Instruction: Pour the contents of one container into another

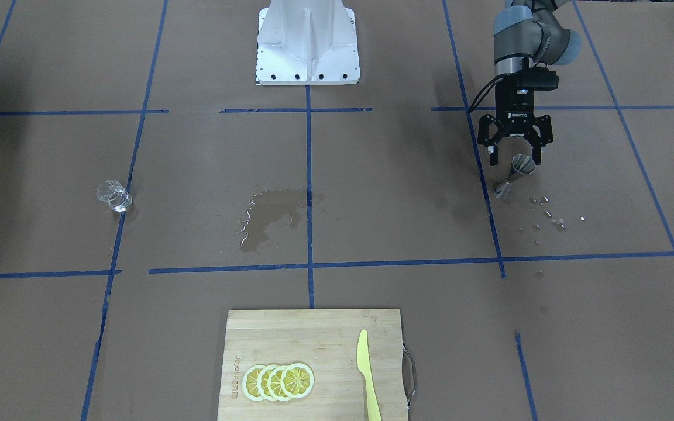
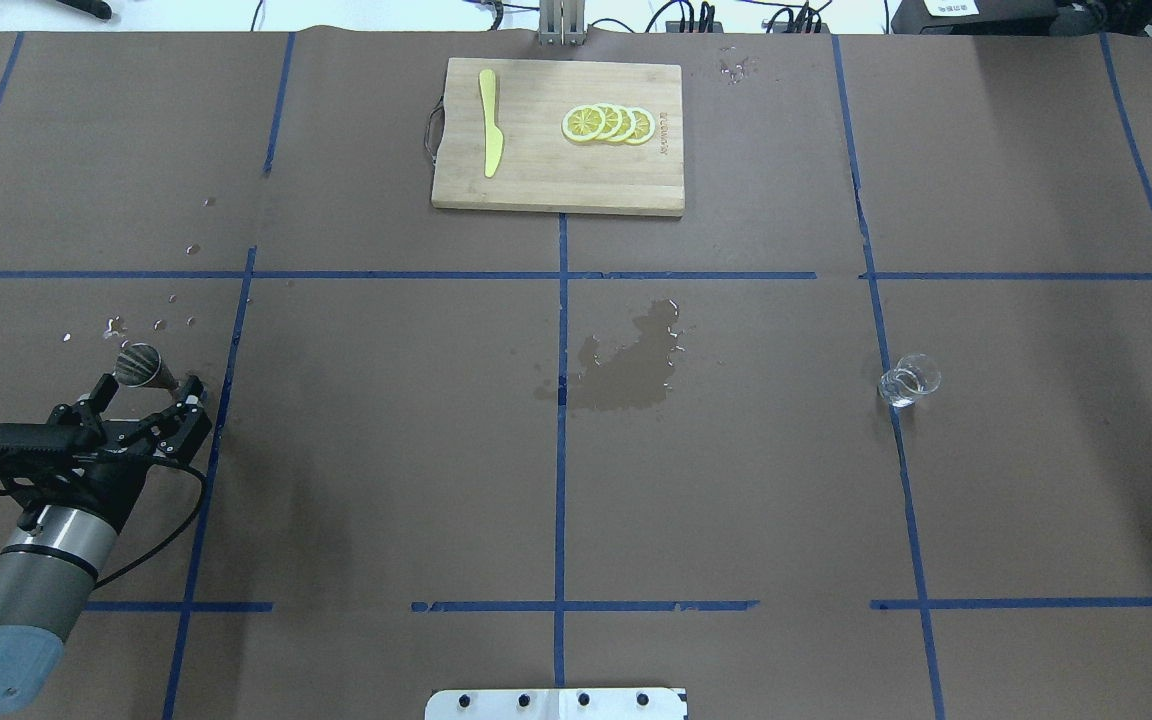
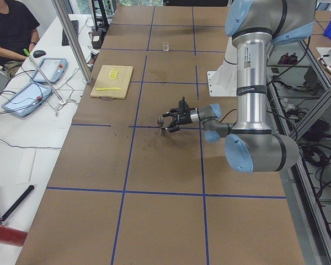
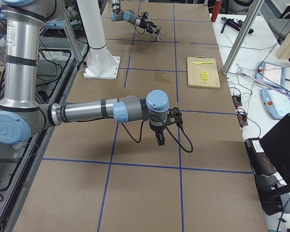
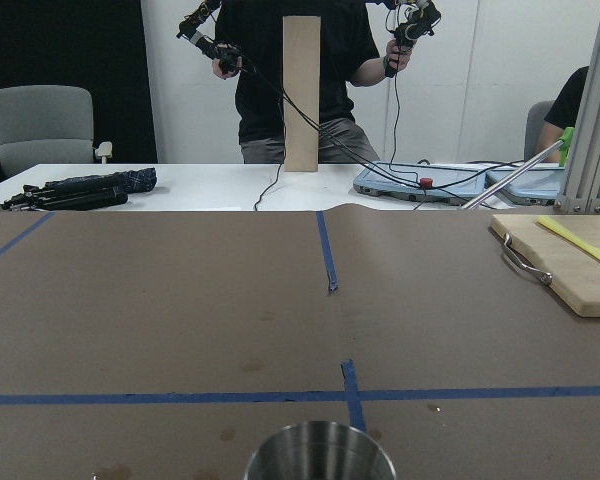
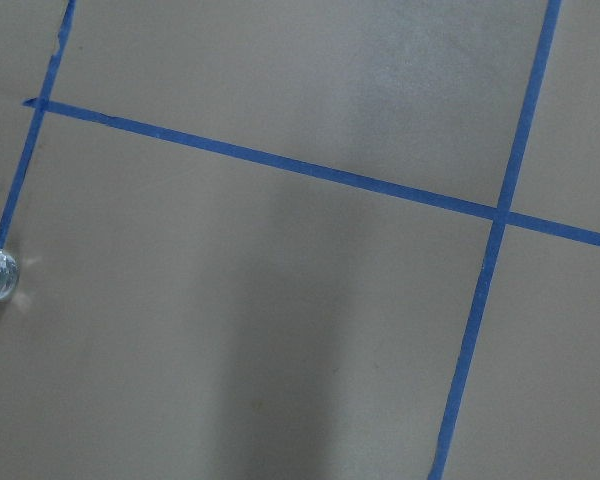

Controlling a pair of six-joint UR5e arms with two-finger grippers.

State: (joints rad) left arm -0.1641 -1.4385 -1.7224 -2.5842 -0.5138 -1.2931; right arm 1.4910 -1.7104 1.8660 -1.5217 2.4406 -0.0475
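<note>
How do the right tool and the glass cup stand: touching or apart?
Apart. In the overhead view the glass cup stands alone, no arm near it; the right tool shows only in the exterior right view.

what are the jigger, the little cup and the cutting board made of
Jigger: metal, probably stainless steel, judging by its silvery, slightly brushed sheen.
Cup: clear glass, possibly hard plastic. The table shows through it and its rim glints.
Cutting board: pale wood, perhaps bamboo, matte with lengthwise grain strips.

Bright even o/head light w/ soft shadows on brown paper (image 6: 280, 400), glints on glass cup (image 1: 114, 196); pics sharp.
</note>
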